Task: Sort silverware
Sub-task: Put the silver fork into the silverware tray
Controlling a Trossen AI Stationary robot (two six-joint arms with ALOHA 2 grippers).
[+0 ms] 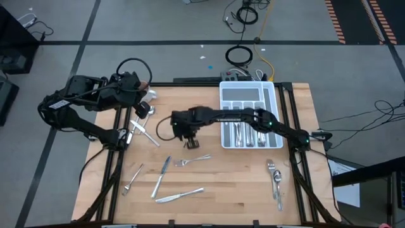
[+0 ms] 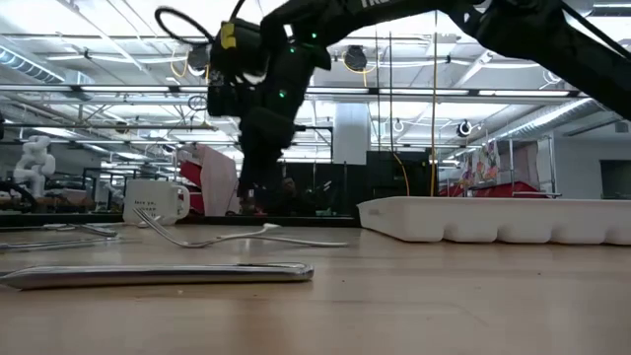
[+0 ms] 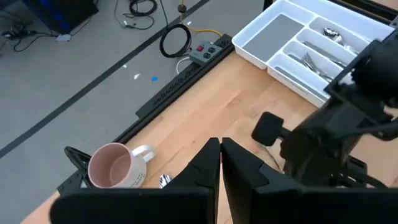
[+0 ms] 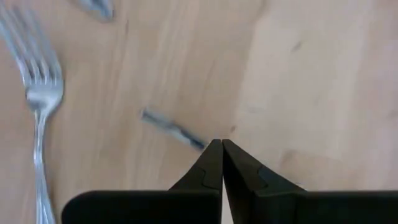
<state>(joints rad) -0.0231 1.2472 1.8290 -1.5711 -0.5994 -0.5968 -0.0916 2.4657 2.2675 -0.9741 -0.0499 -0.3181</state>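
Observation:
My right gripper (image 1: 188, 136) reaches out over the middle of the table, pointing steeply down, shut with nothing in it, above a slim silver piece of silverware (image 4: 171, 129); which kind it is does not show. A fork (image 4: 38, 93) lies flat on the wood beside it. More forks and knives lie loose toward the near edge (image 1: 163, 174), and others at the near right (image 1: 273, 177). My left gripper (image 3: 221, 146) is shut with nothing in it, held high over the far left, above the pink-and-white mug (image 3: 115, 165). My right gripper holds nothing between its two fingertips, coming from above at a steep slant. The slim piece shows beyond the fingertips (image 1: 188, 145). Whether it touches the table I cannot tell.
The white compartmented tray (image 1: 247, 95) stands at the far right, with silverware in its long slots. The mug (image 1: 145, 109) stands at the far left, a utensil (image 1: 144, 132) lying near it. In the low view a knife (image 2: 158, 274) lies close to the near edge.

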